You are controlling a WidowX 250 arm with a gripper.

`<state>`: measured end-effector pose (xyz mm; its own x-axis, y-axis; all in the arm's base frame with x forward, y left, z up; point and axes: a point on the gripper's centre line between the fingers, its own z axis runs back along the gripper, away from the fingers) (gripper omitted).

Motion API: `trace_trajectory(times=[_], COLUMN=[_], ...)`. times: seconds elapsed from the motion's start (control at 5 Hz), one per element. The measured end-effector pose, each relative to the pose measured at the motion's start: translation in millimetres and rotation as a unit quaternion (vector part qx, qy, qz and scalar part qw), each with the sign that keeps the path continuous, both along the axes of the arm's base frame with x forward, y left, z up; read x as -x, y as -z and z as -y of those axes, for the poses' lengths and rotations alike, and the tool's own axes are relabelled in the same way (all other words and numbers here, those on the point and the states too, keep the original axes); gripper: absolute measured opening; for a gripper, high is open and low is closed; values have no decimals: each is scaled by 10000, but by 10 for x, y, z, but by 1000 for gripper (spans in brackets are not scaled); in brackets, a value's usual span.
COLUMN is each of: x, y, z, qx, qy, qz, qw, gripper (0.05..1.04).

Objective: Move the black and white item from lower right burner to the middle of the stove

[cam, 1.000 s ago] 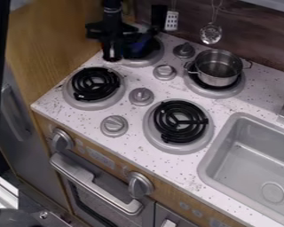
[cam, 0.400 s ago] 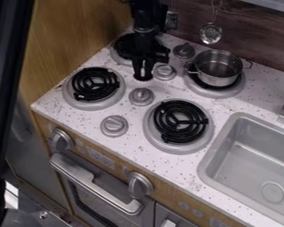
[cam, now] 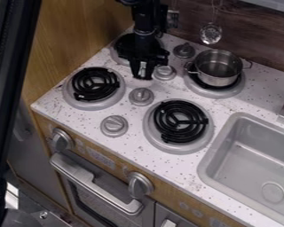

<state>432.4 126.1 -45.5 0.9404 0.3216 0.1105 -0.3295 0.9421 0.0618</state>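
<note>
In the camera view, the black arm (cam: 145, 37) comes in from the top edge, left of the middle; its tool (cam: 143, 74) hangs down over the back part of the stove surface (cam: 132, 148), at the upper left burner (cam: 124, 43), with one of the grey knobs (cam: 165, 72) just to its right in the view; whether the tool is apart, together or clamped on something, I cannot tell; nor can I tell where the black and white item is.

The lower right burner (cam: 149, 128) has a black coil (cam: 163, 116) on it, and so does the lower left burner (cam: 69, 94); the upper left burner is partly hidden behind the arm; a metal pot (cam: 218, 71) with two side handles stands upright on the upper right burner; the knobs run between the left and right burners, from the back of the stove to near its front edge.

To the right is a grey sink (cam: 205, 165) with a round drain (cam: 273, 192); a slotted spoon (cam: 211, 33) hangs in front of the dark wood wall (cam: 251, 33); below the front edge are two larger dials (cam: 140, 185) and a long oven handle (cam: 91, 181); a dark upright bar (cam: 11, 80) crosses the left side.
</note>
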Motion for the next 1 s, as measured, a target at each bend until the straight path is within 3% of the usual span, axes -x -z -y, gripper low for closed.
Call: trace_trajectory(times=[0.2,0.4,0.6,0.8,1.0], x=[-9,43,288,652,1007], y=[-28,-399,-927,-1168,-1259], z=[2,79,178,338,402], qx=[-35,-48,-227,-209,-242], qy=[4,-30,-40,56,235], qz=[17,202,312,170,93], qw=[10000,9998,9992,9996,9994], gripper=[858,1003,998,998,998])
